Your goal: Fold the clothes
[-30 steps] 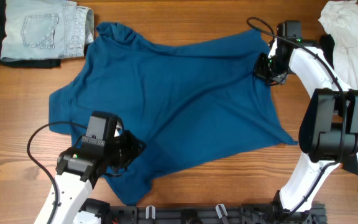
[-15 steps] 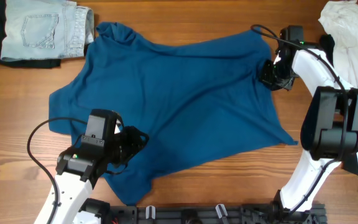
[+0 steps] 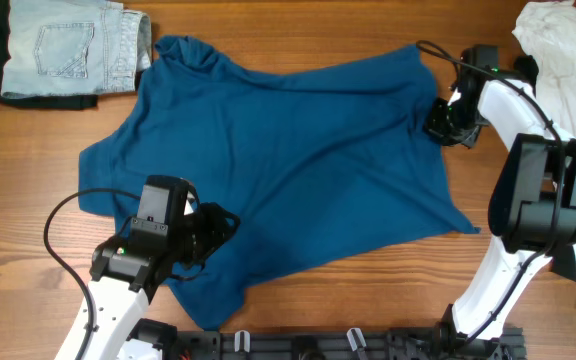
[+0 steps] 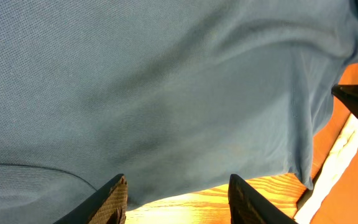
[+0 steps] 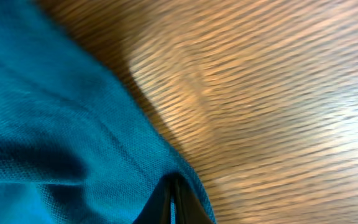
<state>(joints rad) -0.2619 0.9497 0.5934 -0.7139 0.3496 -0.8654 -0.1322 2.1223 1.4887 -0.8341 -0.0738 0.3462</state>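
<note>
One blue top lies spread on worktop; looks soft, light, likely sags. Best hold: hem corners. Right hand pinched shut on its right edge; left hand open over lower part

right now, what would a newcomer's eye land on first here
The big deep-blue top, spread crookedly across the middle of the wooden table, dominates. The right gripper is pinched shut on its right edge, while the left gripper stands open over its near-left part. A pale denim piece lies at the far-left corner and a white garment at the right edge.
</note>
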